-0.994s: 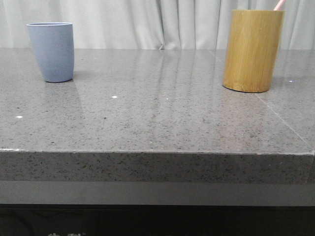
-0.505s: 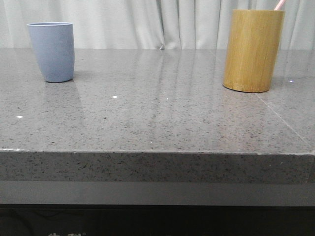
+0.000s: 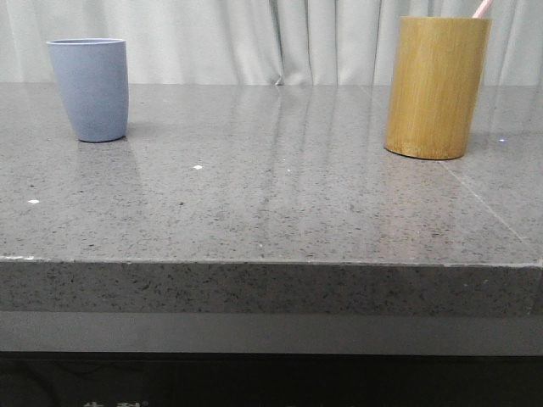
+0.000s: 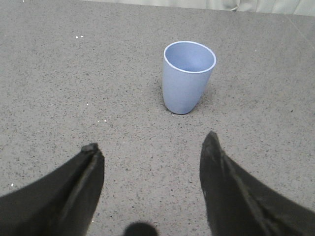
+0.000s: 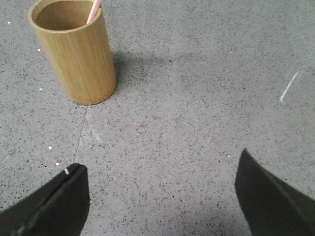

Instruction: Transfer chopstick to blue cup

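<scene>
The blue cup point(image 3: 88, 88) stands upright at the far left of the grey stone table, with nothing showing inside it point(image 4: 188, 74). A pale pink chopstick point(image 3: 482, 8) leans inside the taller wooden cylinder point(image 3: 435, 86) at the far right; its tip pokes above the rim point(image 5: 93, 11). My left gripper point(image 4: 151, 142) hovers open above bare tabletop, short of the blue cup, nothing between its fingers. My right gripper point(image 5: 160, 162) is open wide above the table, with the wooden cylinder point(image 5: 74, 51) ahead and off to one side.
The grey speckled table point(image 3: 271, 195) stretches between the two cups, its front edge near the camera. A tile seam point(image 3: 492, 203) runs across the right part. Pale curtains point(image 3: 254, 38) hang behind the table.
</scene>
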`<state>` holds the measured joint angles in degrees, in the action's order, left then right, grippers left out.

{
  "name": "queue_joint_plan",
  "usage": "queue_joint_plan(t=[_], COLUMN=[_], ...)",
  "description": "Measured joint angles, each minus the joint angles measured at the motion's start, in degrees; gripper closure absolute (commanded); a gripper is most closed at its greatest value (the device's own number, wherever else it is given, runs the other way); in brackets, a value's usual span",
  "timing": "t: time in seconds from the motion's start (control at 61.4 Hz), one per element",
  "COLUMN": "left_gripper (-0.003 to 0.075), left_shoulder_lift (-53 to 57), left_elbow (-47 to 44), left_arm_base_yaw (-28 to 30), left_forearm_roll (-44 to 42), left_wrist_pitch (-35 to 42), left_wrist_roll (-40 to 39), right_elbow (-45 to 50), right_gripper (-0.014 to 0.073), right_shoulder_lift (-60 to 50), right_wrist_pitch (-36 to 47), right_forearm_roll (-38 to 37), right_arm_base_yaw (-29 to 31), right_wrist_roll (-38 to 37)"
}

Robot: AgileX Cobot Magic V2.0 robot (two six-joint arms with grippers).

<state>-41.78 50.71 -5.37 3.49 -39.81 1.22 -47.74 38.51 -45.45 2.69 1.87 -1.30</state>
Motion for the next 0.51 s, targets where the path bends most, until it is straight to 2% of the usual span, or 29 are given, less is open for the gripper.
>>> queue_joint_plan(t=[0.244, 0.505], left_gripper=[0.0281, 0.0281], left_shoulder_lift=[-9.2, -24.0], left_elbow=[8.0, 18.8], left_arm_base_yaw=[-1.3, -4.5], left_forearm_roll=[0.3, 0.3], left_wrist_pitch=[-0.5, -2.2], left_wrist_roll=[2.3, 5.1], right_elbow=[0.0, 0.0], right_gripper=[-0.0028, -0.0028], right_shoulder_lift=[0.0, 0.0], right_wrist_pitch=[-0.8, -0.9], right_forearm_roll=[2.4, 7.4], right_arm_base_yaw=[0.0, 0.0], right_wrist_roll=[2.8, 7.3])
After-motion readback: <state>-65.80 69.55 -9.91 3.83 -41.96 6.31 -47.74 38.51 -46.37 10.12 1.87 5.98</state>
